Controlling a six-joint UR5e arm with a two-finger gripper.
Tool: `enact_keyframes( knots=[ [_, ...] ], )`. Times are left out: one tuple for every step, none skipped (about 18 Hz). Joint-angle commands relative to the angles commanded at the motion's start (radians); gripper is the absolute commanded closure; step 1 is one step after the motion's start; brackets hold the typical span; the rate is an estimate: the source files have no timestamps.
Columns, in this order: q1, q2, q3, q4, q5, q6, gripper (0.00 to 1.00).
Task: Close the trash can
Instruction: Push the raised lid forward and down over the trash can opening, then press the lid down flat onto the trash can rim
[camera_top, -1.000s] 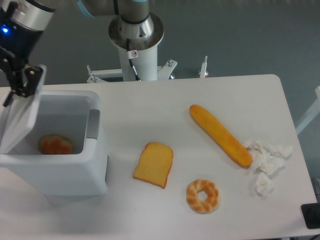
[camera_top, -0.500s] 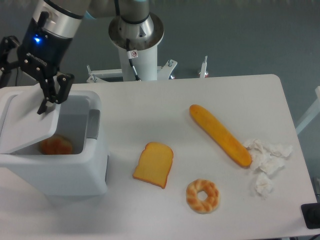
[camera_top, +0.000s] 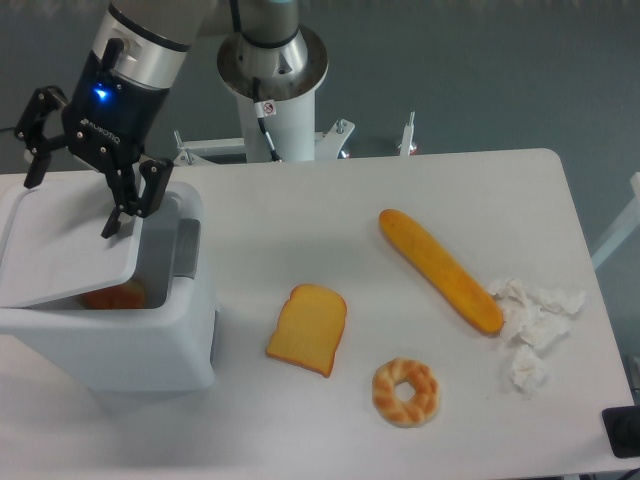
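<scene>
The trash can (camera_top: 150, 340) is a large white boxy bin at the left of the table. Its flat white lid (camera_top: 65, 245) is tilted down over most of the opening, leaving a gap on the right side by the grey latch tab (camera_top: 187, 246). An orange food item (camera_top: 112, 296) shows inside under the lid's edge. My gripper (camera_top: 72, 198) hangs open just above the lid's back edge, one finger (camera_top: 121, 208) over the lid's right corner and the other at the far left; whether they touch the lid is unclear.
On the table to the right lie a slice of bread (camera_top: 308, 328), a twisted doughnut (camera_top: 405, 391), a long baguette (camera_top: 440, 270) and crumpled white paper (camera_top: 530, 318). The arm's base (camera_top: 272, 80) stands behind the table.
The lid has swung from nearly upright at the left down over most of the opening. My gripper has moved right and stayed open above it.
</scene>
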Motion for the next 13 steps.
enact_keyframes(
  knots=[
    [0.005, 0.002, -0.009, 0.002, 0.0, 0.008, 0.0],
    [0.005, 0.002, -0.018, 0.0, 0.002, 0.015, 0.0],
    [0.005, 0.002, -0.025, 0.0, 0.003, 0.021, 0.0],
    [0.008, 0.0, -0.028, 0.002, 0.003, 0.022, 0.0],
    [0.011, -0.003, -0.028, 0.002, 0.002, 0.022, 0.0],
    [0.017, -0.003, -0.029, 0.002, 0.002, 0.02, 0.0],
    [0.018, -0.003, -0.029, 0.0, 0.0, 0.018, 0.0],
    [0.021, -0.005, -0.031, -0.002, -0.002, 0.014, 0.0],
    [0.023, -0.005, -0.038, -0.002, 0.0, 0.011, 0.0],
    [0.023, -0.003, -0.052, -0.002, 0.0, 0.012, 0.0],
    [0.025, -0.003, -0.063, -0.003, 0.0, 0.012, 0.0],
    [0.032, -0.002, -0.066, -0.003, 0.0, 0.011, 0.0],
    [0.037, -0.002, -0.066, -0.005, 0.0, 0.009, 0.0]
  ],
)
